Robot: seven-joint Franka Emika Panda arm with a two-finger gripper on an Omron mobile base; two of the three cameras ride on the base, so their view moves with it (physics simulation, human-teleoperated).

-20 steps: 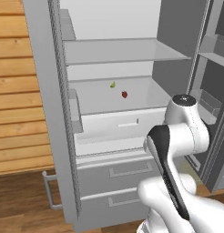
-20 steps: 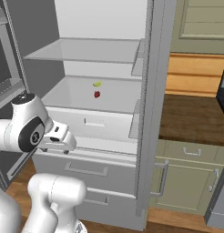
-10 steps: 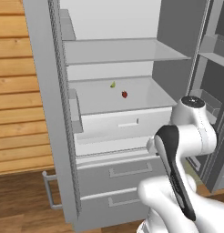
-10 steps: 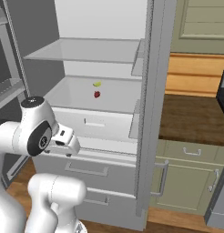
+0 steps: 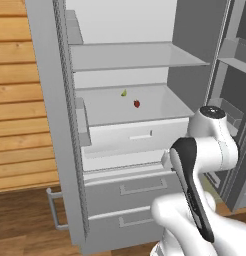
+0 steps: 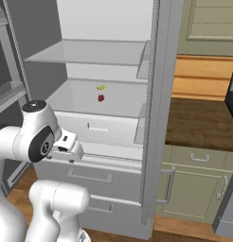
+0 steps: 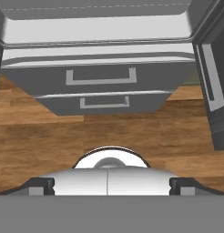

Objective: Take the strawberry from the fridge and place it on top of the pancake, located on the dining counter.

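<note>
Hanging spread wide and empty, the gripper (image 7: 112, 184) faces the fridge's (image 5: 60, 125) lower drawers; the strawberry (image 5: 137, 103) lies well above it on a shelf.

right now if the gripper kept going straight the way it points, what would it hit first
Probably the wooden floor in front of the fridge's lower drawers; the open gripper looks down there, though depth is unclear.
</note>
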